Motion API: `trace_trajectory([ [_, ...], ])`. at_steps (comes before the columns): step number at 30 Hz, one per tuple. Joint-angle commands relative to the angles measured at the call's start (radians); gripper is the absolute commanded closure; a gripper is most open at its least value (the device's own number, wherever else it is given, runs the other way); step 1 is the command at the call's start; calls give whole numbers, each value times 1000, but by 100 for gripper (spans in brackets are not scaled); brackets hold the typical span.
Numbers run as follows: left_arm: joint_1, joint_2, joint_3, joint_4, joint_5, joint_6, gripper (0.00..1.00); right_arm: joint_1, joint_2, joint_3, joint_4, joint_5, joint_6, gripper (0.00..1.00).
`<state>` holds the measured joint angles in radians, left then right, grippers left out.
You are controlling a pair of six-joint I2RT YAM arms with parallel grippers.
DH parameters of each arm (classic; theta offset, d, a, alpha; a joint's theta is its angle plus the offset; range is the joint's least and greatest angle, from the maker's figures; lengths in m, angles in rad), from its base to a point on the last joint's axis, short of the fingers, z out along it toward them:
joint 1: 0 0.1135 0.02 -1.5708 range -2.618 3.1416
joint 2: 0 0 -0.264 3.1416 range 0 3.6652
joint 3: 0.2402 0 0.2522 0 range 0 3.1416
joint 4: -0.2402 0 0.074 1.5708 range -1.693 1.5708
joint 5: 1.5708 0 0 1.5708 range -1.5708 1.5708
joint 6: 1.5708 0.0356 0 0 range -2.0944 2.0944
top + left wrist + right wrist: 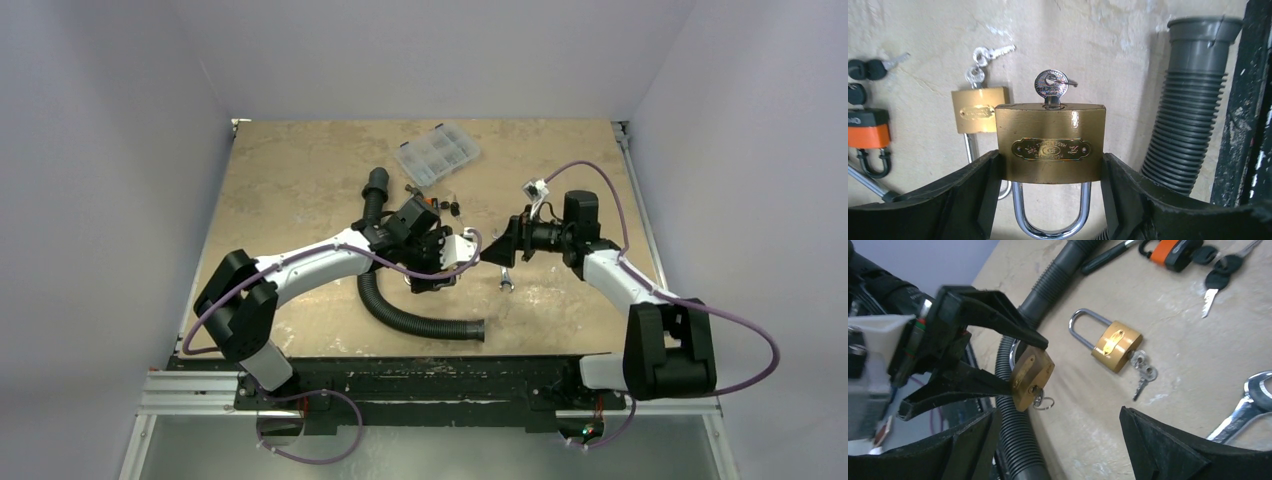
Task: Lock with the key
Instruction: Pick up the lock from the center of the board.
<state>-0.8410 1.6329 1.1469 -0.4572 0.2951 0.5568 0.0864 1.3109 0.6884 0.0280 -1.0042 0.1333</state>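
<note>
Left wrist, padlock (1050, 127) edge-gripped, key (1049, 92) exposed

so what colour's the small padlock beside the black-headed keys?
Orange-and-black padlock; clearest in left wrist view.

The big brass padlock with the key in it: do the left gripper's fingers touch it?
Touching. In the left wrist view both fingers press flat against the sides of the padlock, with no gap; its key sticks out untouched.

Tan, scuffed tabletop (300, 170); pale grey-lilac walls (100, 150) on three sides; soft even light.
</note>
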Motion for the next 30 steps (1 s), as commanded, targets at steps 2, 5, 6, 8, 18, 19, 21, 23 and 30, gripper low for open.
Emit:
trace_trajectory([
  [2,-17,-71,101,68,87,-20,67,43,36,-22,136,-146,112,1],
  [5,-28,-62,121,64,92,-20,68,69,65,-30,186,-191,172,1],
  [6,-33,-60,126,62,93,-17,68,73,78,-35,209,-202,194,1],
  [8,-40,-54,136,61,90,-16,68,76,108,-37,237,-224,229,1],
  [18,-73,-32,180,49,70,-7,69,98,230,-40,339,-304,367,7],
  [19,-73,-29,183,49,71,-8,69,101,239,-39,349,-308,381,8],
  [21,-77,-25,186,52,66,-8,69,105,253,-39,369,-314,408,14],
  [23,-79,-22,186,54,60,-6,69,114,263,-40,385,-325,426,18],
  [30,-83,-16,183,57,39,-2,69,149,258,-43,406,-341,446,34],
])
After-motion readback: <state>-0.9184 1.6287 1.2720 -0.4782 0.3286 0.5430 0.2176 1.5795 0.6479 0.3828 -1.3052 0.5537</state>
